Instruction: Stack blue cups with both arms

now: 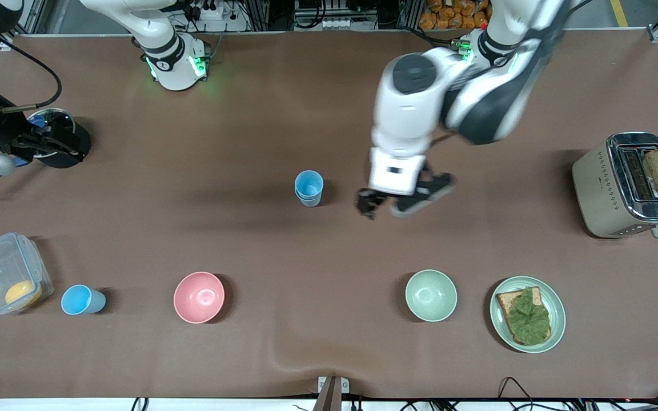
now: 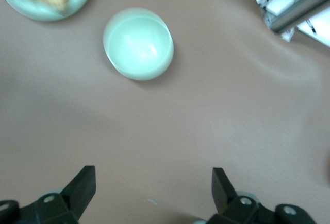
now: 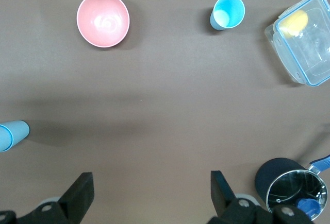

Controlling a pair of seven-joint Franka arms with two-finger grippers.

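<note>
Mid-table, 2 nested blue cups (image 1: 309,188), bowls empty

The table (image 1: 329,354) is covered in brown. Near its middle a stack of blue cups (image 1: 309,188) is set; a single cup (image 1: 81,300) is placed between a clear box (image 1: 9,274) and a pink bowl (image 1: 199,297). A green bowl (image 1: 430,295), a plate (image 1: 528,314) (bread and lettuce on it), a toaster (image 1: 626,185) and a pot (image 1: 60,137) are also carried.
</note>
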